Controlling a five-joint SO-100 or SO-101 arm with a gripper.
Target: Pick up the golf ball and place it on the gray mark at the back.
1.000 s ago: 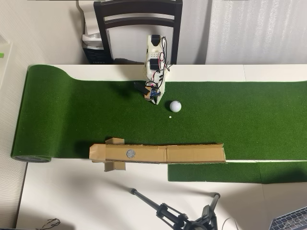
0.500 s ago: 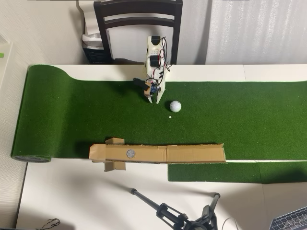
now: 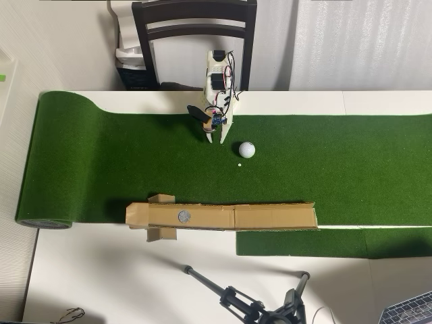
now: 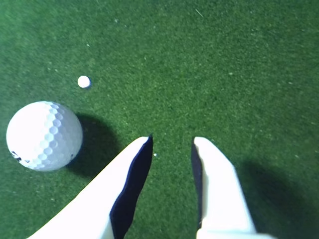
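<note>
- The golf ball (image 3: 247, 150) sits on the green turf mat (image 3: 101, 169), just right of the tool (image 3: 216, 140) in the overhead view.
- In the wrist view the tool (image 4: 172, 142) is released, its 2 white fingers (image 4: 219, 184) apart with only turf between them, the ball (image 4: 44, 135) off to their left.
- A tiny white dot (image 4: 83, 81) lies near the ball.
- The gray mark (image 3: 183, 217) sits in a cardboard strip (image 3: 270, 217), well apart from the ball.
</note>
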